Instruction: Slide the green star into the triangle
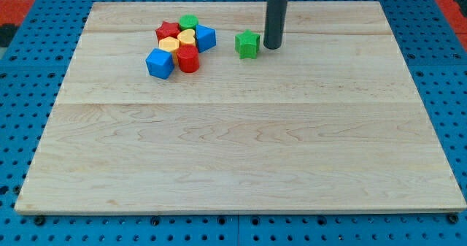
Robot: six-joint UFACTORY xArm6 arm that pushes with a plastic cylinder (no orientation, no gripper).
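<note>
Worktop [241, 166] bare in front; my tip [272, 47], a gripperless end effector, is just right of the green star [248, 44]: light, rigid, push its right face.

Wooden board [255, 144], red star [167, 31], yellow heart [187, 37], red cylinder [188, 58], blue cube [159, 63]

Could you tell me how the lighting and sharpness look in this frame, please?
Camera view: even, soft light on the wooden board, no glare; only short faint shadows under the green star and the block cluster; my tip, just to the star's right, is sharp; the rod's top is cut off by the view's top edge.
</note>
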